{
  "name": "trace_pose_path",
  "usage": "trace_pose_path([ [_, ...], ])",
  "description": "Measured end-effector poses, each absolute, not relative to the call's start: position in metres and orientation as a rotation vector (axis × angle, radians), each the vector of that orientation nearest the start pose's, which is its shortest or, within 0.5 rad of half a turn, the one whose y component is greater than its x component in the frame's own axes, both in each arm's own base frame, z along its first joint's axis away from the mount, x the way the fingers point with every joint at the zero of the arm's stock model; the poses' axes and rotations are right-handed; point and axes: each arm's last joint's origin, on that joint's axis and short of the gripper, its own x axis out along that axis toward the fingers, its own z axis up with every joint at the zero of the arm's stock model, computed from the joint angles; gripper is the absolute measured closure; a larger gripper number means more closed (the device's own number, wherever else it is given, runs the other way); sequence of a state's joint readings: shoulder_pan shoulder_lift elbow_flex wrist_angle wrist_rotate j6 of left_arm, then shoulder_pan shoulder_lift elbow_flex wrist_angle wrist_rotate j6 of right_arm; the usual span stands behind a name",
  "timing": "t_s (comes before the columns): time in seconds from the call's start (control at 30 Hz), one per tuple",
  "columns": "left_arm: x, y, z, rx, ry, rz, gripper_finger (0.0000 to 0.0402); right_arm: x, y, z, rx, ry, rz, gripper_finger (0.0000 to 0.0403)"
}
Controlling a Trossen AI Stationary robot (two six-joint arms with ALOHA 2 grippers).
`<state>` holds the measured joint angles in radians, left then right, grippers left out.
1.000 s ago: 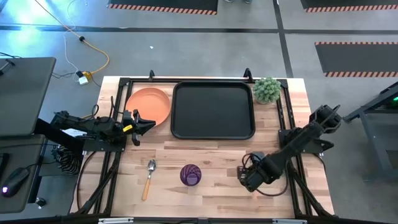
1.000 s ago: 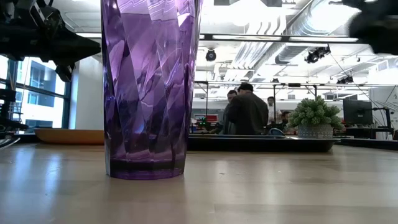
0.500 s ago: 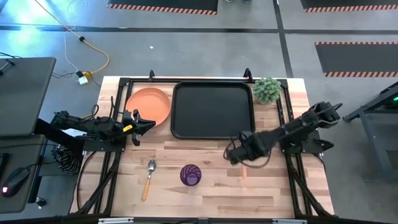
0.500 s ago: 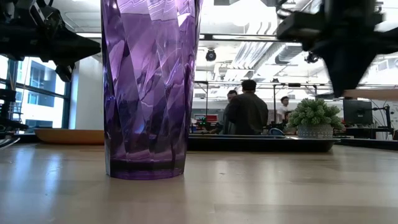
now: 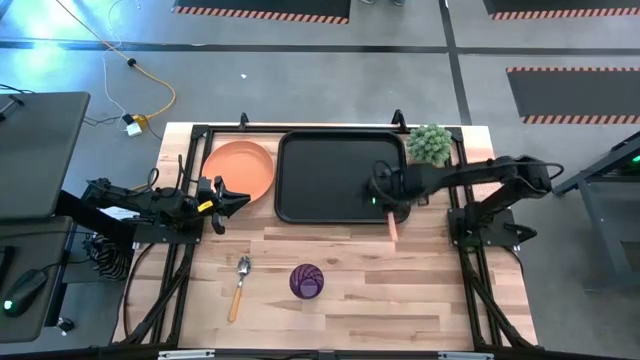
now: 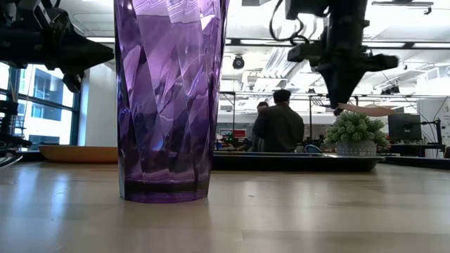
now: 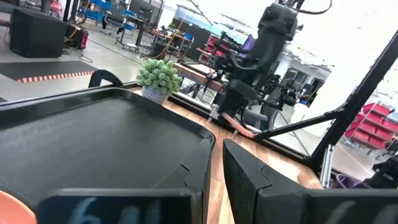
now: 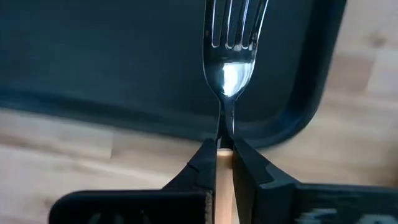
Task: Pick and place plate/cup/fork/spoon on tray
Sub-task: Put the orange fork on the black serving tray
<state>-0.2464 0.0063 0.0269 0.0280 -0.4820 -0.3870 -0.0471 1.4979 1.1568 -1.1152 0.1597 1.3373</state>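
You are mid-delivery of the fork. The large black rectangular tray [image 5: 342,178] lies at the table's far edge, nothing on it; the round orange plate [image 5: 240,168] sits beside it by the idle left gripper [image 5: 228,200], whose jaws are all but shut. The right gripper [image 5: 388,205] hangs over the tray's near right corner, jaws pinched on the orange-handled silver fork [image 8: 227,56]. Next, lower and release. Only the right wrist view shows tines over the tray; the low view shows height.

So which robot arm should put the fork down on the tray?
The right one. Its claw is already shut on the fork, whose tines hang over the tray. The left claw waits beside the plate, holding nothing.
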Motion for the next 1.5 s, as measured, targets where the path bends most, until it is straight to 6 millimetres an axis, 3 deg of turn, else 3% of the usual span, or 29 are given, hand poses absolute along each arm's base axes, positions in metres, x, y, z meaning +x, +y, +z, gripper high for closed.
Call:
trace_pose_path([
  [0.33, 0.093, -0.010, 0.175, -0.432, -0.094, 0.224, 0.0369, 0.248, -0.094, 0.250, 0.980, 1.056, -1.113, 0.0396],
  [0.57, 0.093, -0.009, 0.175, -0.432, -0.098, 0.245, 0.0369, 0.241, -0.128, 0.241, 1.019, 1.007, -1.128, 0.0396],
  [0.8, 0.093, -0.008, 0.175, -0.432, -0.105, 0.277, 0.0369, 0.231, -0.134, 0.205, 1.104, 0.988, -1.126, 0.0396],
  [0.97, 0.093, -0.008, 0.175, -0.432, -0.105, 0.279, 0.0369, 0.224, -0.134, 0.191, 1.144, 1.004, -1.120, 0.0396],
  [1.27, 0.093, -0.008, 0.175, -0.432, -0.108, 0.292, 0.0369, 0.225, -0.135, 0.185, 1.151, 0.977, -1.079, 0.0396],
  [1.5, 0.093, -0.007, 0.175, -0.432, -0.111, 0.304, 0.0369, 0.226, -0.154, 0.194, 1.162, 0.887, -1.018, 0.0396],
])
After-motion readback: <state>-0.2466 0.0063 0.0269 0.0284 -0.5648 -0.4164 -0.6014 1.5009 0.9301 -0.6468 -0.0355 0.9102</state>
